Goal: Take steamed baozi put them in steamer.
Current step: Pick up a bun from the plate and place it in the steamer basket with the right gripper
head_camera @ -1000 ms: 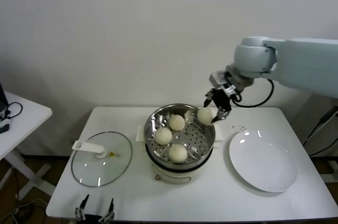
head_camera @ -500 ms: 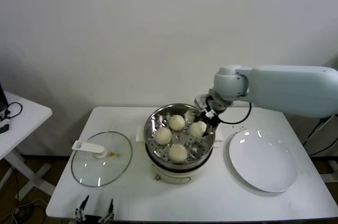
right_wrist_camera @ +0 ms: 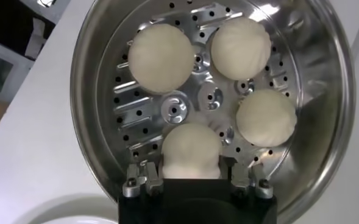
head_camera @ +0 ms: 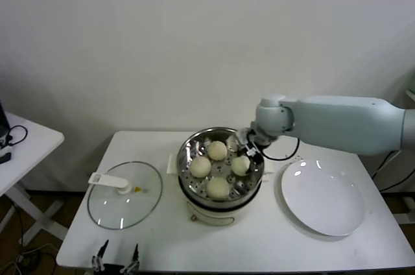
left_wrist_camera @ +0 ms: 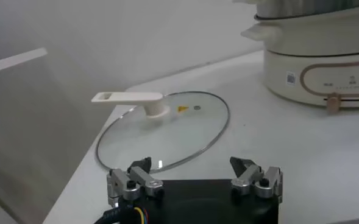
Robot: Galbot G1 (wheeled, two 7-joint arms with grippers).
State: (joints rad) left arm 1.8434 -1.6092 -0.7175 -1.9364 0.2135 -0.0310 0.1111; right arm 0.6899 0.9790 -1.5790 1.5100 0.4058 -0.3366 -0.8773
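Right gripper (right_wrist_camera: 190, 173) is pinching the fourth baozi (right_wrist_camera: 191, 151) on the steamer (right_wrist_camera: 325, 122) floor. Risk: soft dough sticking to fingers, lifting out on release. Left gripper (left_wrist_camera: 194, 176) is idling, spread, near the lid (left_wrist_camera: 167, 131).

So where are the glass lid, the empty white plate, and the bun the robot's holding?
glass lid (head_camera: 124, 195): head view, on the clear pane.
white plate (head_camera: 322, 197): head view, on its bare middle.
bun (right_wrist_camera: 191, 151): right wrist view, on its rounded top, between the right gripper (right_wrist_camera: 191, 182) fingers.

Right end effector (head_camera: 246, 156) lowered fourth baozi (head_camera: 240, 165) onto steamer (head_camera: 188, 170) floor.
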